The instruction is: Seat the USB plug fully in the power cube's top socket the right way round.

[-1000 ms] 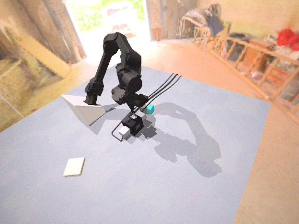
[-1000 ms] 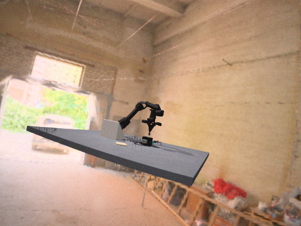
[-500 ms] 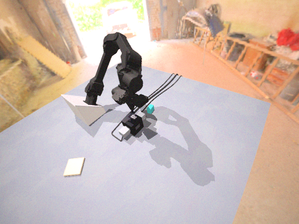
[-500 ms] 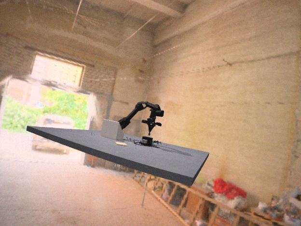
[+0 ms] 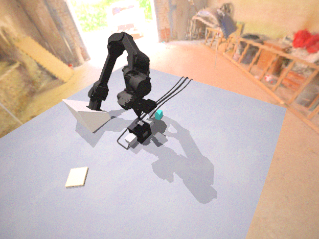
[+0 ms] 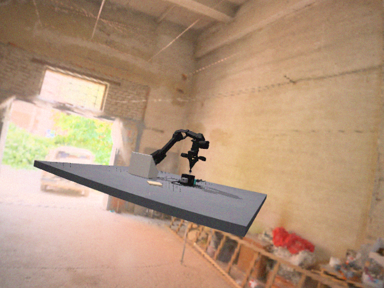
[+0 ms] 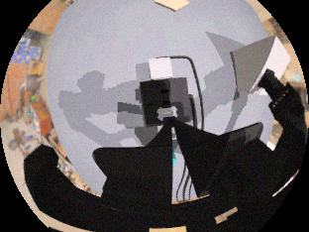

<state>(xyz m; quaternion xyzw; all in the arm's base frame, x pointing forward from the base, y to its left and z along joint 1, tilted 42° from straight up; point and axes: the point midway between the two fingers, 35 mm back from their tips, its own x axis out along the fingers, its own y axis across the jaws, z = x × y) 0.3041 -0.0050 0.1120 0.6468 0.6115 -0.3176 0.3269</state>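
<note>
One black power cube at desk centre; one USB plug atop it; one white block against its 7 o'clock side; one teal cube at 1 o'clock; one cream card; three black cables. Arm folded over, tool pointing down, shut just above the USB plug. No legible writing.

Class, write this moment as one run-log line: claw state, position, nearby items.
claw: shut just above USB plug | position: above power cube | nearby: teal block, cream card apart | phase: plug not gripped
</note>
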